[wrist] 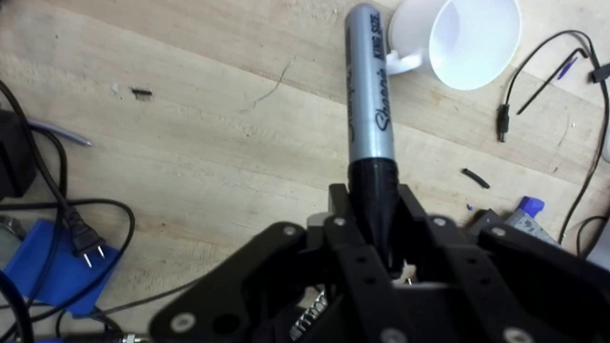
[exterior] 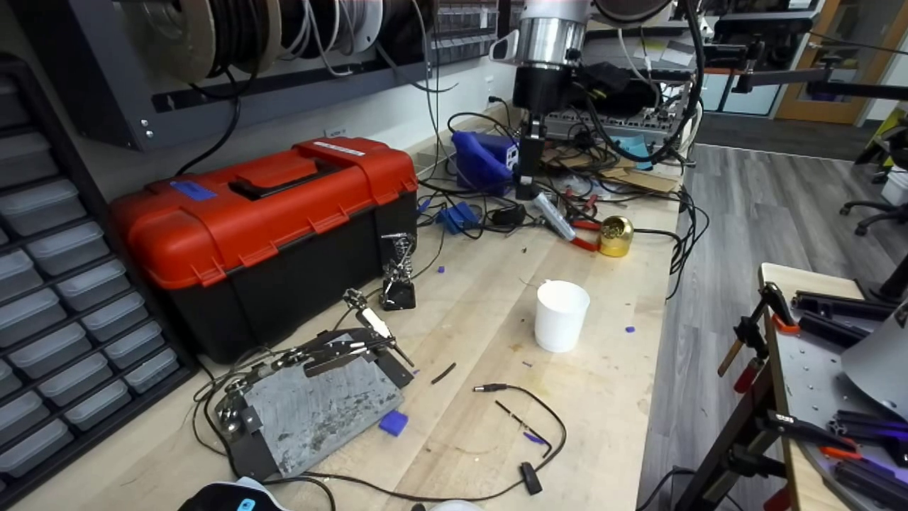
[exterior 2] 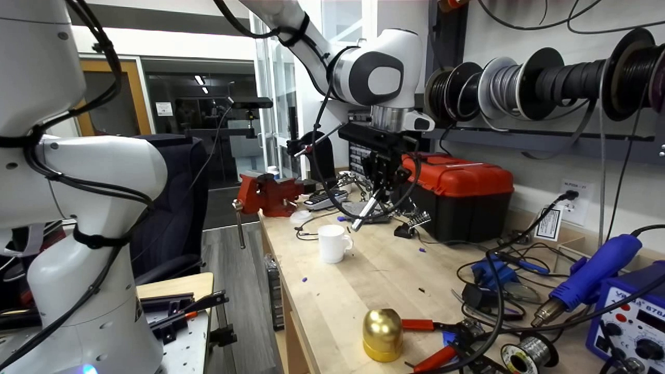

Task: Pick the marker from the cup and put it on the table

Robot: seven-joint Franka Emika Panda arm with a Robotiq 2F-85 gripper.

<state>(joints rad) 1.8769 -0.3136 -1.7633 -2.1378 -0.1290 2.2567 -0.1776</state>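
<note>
The marker is a thick Sharpie with a grey body and a black cap. It shows in the wrist view (wrist: 368, 95) and in both exterior views (exterior: 553, 216) (exterior 2: 367, 212). My gripper (wrist: 374, 195) is shut on the black cap end, also seen in both exterior views (exterior: 527, 186) (exterior 2: 383, 193). The marker hangs tilted, its grey end pointing down and outward, above the table (exterior: 610, 411). The white cup (exterior: 560, 316) with a handle stands upright on the table, apart from the marker, in all views (exterior 2: 331, 244) (wrist: 414, 28). Its inside looks empty in the wrist view.
A red toolbox (exterior: 284, 213) stands along the wall. A gold tip cleaner (exterior: 616, 238) and red-handled pliers (exterior 2: 417, 325) lie near cables and a blue hot-air station (exterior 2: 631, 317). A thin black cable (exterior: 560, 426) and a hex key (exterior: 521, 424) lie near the cup. A red vise (exterior 2: 267, 195) is at the table's end.
</note>
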